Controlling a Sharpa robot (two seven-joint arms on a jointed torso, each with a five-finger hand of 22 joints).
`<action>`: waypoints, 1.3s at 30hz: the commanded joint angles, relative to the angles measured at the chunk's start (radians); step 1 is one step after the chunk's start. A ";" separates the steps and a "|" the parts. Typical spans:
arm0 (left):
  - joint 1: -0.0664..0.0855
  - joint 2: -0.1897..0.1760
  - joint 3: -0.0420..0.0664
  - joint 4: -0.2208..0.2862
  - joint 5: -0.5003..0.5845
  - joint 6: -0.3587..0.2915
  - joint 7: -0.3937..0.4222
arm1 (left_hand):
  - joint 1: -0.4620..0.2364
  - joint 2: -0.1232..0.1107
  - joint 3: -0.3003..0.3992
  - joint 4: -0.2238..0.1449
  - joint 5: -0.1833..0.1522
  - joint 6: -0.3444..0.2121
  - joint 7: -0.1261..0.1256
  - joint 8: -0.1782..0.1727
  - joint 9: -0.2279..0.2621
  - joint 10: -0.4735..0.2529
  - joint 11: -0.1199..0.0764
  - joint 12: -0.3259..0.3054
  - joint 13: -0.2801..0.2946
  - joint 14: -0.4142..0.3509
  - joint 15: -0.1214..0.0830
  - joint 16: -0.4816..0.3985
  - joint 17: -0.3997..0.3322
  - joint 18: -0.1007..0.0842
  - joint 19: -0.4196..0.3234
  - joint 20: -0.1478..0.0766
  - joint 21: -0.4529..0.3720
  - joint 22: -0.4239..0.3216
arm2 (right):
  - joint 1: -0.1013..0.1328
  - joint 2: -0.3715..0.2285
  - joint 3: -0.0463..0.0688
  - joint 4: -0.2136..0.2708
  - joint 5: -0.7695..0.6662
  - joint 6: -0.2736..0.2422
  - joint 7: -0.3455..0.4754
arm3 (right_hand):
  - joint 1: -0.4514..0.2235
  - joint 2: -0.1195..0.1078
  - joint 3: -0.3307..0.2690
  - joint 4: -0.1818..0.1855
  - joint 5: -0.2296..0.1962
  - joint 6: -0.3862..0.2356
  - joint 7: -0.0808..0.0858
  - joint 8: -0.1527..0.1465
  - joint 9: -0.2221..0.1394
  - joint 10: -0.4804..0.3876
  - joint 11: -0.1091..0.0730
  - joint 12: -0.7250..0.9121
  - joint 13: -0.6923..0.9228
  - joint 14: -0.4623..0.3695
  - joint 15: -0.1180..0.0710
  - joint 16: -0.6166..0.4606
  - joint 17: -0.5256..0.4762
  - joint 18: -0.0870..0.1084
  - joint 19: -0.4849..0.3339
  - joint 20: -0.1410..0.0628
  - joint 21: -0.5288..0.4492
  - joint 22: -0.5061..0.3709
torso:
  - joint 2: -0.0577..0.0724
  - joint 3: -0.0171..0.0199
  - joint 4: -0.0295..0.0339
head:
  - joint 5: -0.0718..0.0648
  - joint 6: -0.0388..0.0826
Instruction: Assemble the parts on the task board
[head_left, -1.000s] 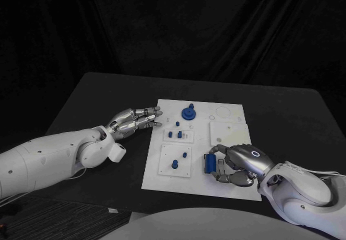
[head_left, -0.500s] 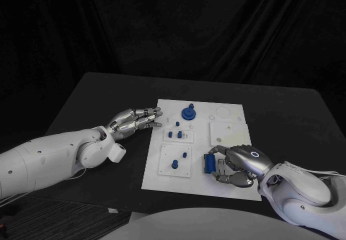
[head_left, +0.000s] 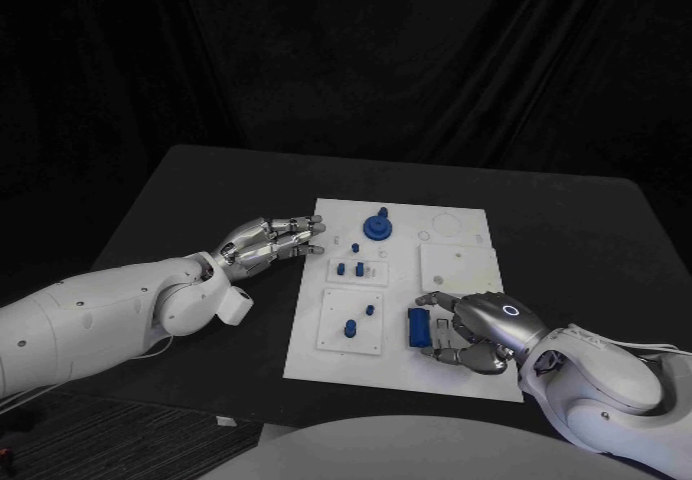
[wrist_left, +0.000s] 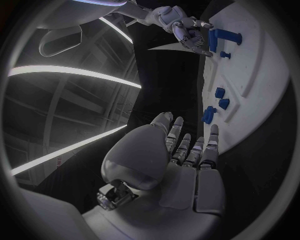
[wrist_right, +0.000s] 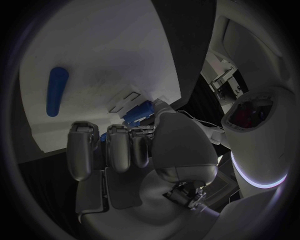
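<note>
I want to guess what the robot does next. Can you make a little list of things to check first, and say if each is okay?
1. The white task board lies flat on the black table: ok.
2. The long blue bar-shaped part lies on the board beside the right hand: ok.
3. Right hand grips that bar: not ok; in the right wrist view the bar lies apart from the fingers.
4. Left hand is out of the way, at the board's left edge, holding nothing: ok.
5. The round blue knob part stands on the board's far end: ok.
6. Which slot the bar fits: cannot tell.
</note>
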 joint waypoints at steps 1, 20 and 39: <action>-0.002 0.002 0.001 0.001 0.006 0.013 0.009 | -0.009 0.001 0.005 0.001 0.004 0.006 -0.001 0.005 0.001 0.006 -0.001 0.006 0.001 0.008 0.001 0.006 0.001 -0.011 0.005 -0.001 0.005 -0.001 | -0.003 -0.001 0.000 0.001 -0.006 -0.021 -0.019 | -0.008 -0.005 -0.016 0.003 -0.039 -0.019 -0.001 -0.016 -0.014 0.099 0.001 -0.001 0.259 0.063 0.003 -0.006 0.025 0.004 0.057 0.004 -0.005 0.226 | 0.000 0.0000 -0.0007 | 0.000 0.000; -0.005 0.004 0.001 -0.002 0.006 0.017 0.006 | -0.011 0.001 0.009 0.000 0.004 0.015 0.001 0.008 0.002 0.009 0.002 0.010 0.002 0.007 0.001 0.006 0.001 -0.011 0.006 -0.001 0.005 -0.002 | -0.003 -0.011 0.000 0.010 -0.006 -0.123 0.016 | 0.016 0.021 -0.027 0.001 0.056 -0.025 -0.005 -0.009 -0.043 0.092 -0.003 -0.010 0.247 0.063 0.000 -0.008 0.023 0.004 0.057 0.001 -0.005 0.227 | 0.001 -0.0002 0.0007 | -0.002 0.000; -0.006 0.004 0.001 -0.002 0.006 0.019 0.006 | -0.011 0.001 0.014 -0.002 0.005 0.018 0.003 0.009 0.003 0.011 0.004 0.011 0.002 0.010 0.001 0.008 0.002 -0.011 0.007 -0.001 0.005 -0.002 | -0.003 0.007 0.000 -0.001 -0.006 -0.046 -0.016 | 0.134 0.006 -0.034 -0.038 0.048 0.025 0.006 0.027 -0.063 0.076 0.005 -0.027 0.220 0.059 0.007 -0.016 0.004 0.006 0.054 0.007 -0.014 0.224 | 0.000 -0.0001 0.0005 | 0.002 0.000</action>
